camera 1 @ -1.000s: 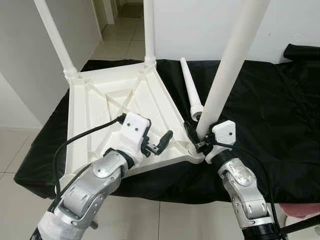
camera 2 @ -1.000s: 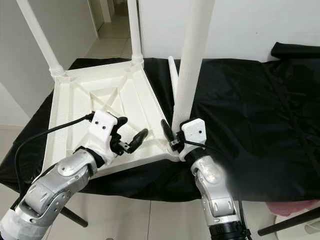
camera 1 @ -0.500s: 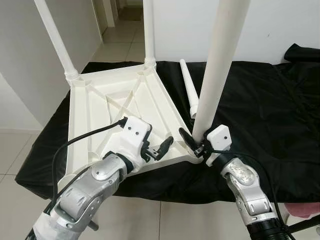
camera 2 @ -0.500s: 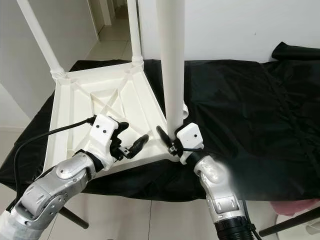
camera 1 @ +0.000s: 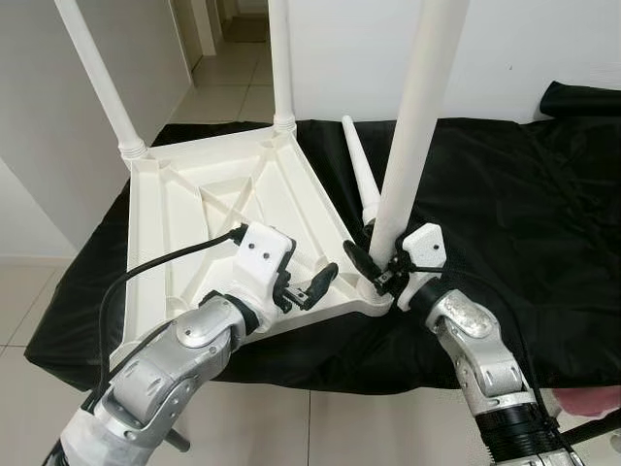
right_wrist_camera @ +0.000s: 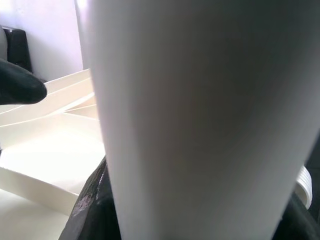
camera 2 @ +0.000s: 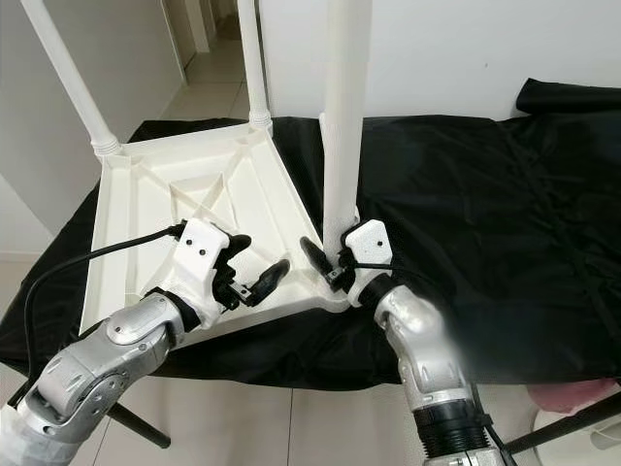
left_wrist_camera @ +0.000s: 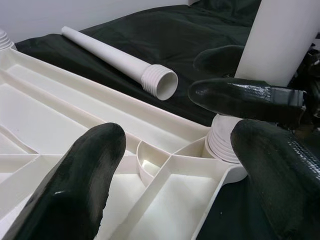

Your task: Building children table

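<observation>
1. The right gripper (camera 1: 380,273) is closed around the base of a white table leg (camera 1: 415,116), which is held upright and slightly tilted, its threaded lower end seated at the near right corner socket of the tabletop.
2. The left gripper (camera 1: 303,288) is held with its fingers (left_wrist_camera: 87,180) spread apart over the ribbed underside near the same corner; nothing is grasped between them.
3. The white tabletop (camera 1: 184,209) is laid upside down on a black cloth (camera 1: 524,194), toward the left of the covered surface, its near edge passing beneath the left arm.
4. Two mounted legs (camera 1: 97,78) are seen standing upright at the far left and far right corners of the tabletop.
5. A loose leg (camera 1: 359,175) is laid on the cloth just right of the tabletop, behind the held leg, its threaded open end turned toward the near side.
6. A tiled floor (camera 1: 29,301) is seen at the left, and a white wall (camera 1: 514,44) beyond the cloth.
</observation>
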Controlling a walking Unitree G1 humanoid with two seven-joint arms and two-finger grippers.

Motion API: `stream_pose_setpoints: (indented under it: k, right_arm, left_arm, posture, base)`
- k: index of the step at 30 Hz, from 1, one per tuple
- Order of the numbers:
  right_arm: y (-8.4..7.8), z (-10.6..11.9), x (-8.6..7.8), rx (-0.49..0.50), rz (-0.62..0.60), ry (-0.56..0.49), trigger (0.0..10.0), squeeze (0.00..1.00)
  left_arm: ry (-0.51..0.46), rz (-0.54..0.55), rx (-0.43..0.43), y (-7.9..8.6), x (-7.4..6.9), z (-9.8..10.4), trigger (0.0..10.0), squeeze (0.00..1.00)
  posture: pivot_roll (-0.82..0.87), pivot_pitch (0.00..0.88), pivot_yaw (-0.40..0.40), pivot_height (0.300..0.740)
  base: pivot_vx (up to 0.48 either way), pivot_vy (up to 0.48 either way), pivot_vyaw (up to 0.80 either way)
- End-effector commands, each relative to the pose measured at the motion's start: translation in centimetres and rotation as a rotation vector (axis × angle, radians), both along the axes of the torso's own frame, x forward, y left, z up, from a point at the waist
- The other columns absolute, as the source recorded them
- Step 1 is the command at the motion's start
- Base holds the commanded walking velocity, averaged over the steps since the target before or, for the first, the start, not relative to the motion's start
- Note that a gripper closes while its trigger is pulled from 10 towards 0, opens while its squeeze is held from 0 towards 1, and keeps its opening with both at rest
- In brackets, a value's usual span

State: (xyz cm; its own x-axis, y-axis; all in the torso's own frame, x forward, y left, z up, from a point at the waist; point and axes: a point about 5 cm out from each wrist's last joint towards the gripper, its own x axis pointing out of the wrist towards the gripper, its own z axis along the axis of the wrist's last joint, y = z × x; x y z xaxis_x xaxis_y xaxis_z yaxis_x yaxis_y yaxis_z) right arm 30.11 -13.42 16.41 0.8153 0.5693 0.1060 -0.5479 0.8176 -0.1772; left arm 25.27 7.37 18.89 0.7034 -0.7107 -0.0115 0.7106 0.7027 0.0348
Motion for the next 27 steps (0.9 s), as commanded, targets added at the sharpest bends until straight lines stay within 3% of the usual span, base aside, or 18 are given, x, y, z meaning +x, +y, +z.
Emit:
stream_pose_setpoints:
  k: [1, 16, 27]
  right_arm:
    - [-0.5, -2.6, 0.0, -0.015, -0.028, 0.147, 10.0, 0.0]
    - [-0.6, -3.3, 0.5, 0.127, -0.109, 0.289, 10.0, 0.0]
    - [0.6, -3.5, -0.4, 0.087, -0.145, 0.209, 10.0, 0.0]
  left_arm:
    - [-0.004, -0.219, 0.02, -0.7, -1.0, 0.2, 10.0, 0.0]
    - [-0.002, -0.219, 0.021, -0.6, -1.0, 0.4, 10.0, 0.0]
    - [-0.002, -0.216, 0.026, -0.6, -1.1, 0.4, 10.0, 0.0]
  posture:
    - [0.03, 0.06, 0.094, 0.74]
    - [0.03, 0.047, 0.095, 0.74]
    - [0.04, 0.046, 0.088, 0.74]
  base:
    - [0.0, 0.0, 0.0]
    - [0.0, 0.0, 0.0]
    - [0.0, 0.0, 0.0]
